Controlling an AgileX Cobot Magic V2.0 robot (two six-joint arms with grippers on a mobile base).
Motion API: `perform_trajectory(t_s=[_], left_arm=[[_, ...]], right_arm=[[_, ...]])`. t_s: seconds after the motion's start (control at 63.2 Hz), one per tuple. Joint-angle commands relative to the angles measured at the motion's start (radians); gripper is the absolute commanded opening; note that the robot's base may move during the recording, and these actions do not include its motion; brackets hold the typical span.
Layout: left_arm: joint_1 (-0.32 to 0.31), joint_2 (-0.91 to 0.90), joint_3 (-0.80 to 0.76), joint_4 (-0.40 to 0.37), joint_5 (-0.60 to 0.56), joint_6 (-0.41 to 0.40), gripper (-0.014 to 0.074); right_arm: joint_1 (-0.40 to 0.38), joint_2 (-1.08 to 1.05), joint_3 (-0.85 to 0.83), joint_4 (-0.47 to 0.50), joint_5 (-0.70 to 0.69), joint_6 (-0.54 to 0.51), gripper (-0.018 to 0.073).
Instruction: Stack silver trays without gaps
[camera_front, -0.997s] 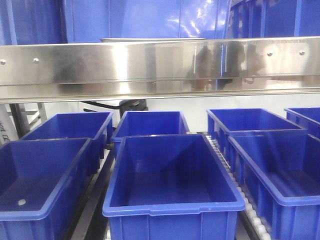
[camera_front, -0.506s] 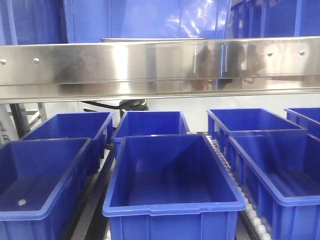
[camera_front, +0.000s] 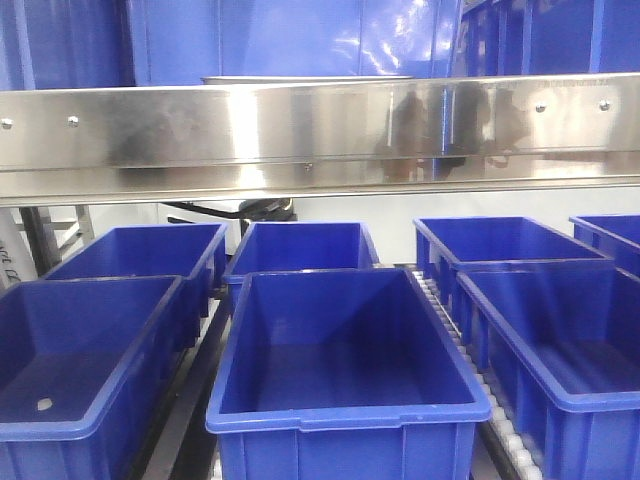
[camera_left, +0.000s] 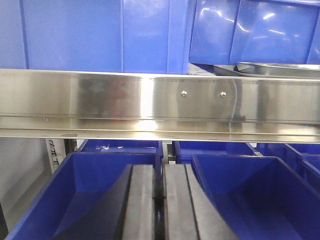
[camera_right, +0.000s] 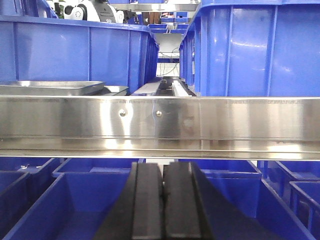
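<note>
The silver trays lie on the upper shelf behind the long steel beam. The left wrist view shows them at upper right, one silver tray (camera_left: 282, 68) overlapping a lower one (camera_left: 223, 70). In the right wrist view they sit at the left (camera_right: 50, 87), with a second rim (camera_right: 116, 90) poking out beside. From the front only a thin tray rim (camera_front: 305, 79) shows above the beam. My left gripper (camera_left: 162, 167) is shut and holds nothing, below the beam and over blue bins. The right gripper (camera_right: 163, 166) is likewise shut and empty, below the beam.
The steel beam (camera_front: 320, 130) with screw heads spans the whole width between the grippers and the trays. Deep blue bins (camera_front: 340, 350) fill the lower level on roller tracks. More blue bins (camera_right: 240, 45) stand on the upper shelf beside and behind the trays.
A dark arm part seen under the beam, behind the middle bins, shows less now than a second ago. Nothing else has shifted.
</note>
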Motion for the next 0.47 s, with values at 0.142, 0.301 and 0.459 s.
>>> perform_trajectory(t_s=[0.142, 0.301, 0.459], left_arm=[[0.000, -0.005, -0.002, -0.006, -0.012, 0.004, -0.0007], [0.000, -0.005, -0.002, -0.006, -0.012, 0.004, -0.0007], [0.000, -0.005, -0.002, -0.006, -0.012, 0.004, -0.0007]], right_arm=[[0.003, -0.004, 0.001, 0.004, -0.023, -0.005, -0.0079], [0.003, -0.004, 0.001, 0.004, -0.023, -0.005, -0.0079], [0.003, -0.004, 0.001, 0.004, -0.023, -0.005, -0.0079]])
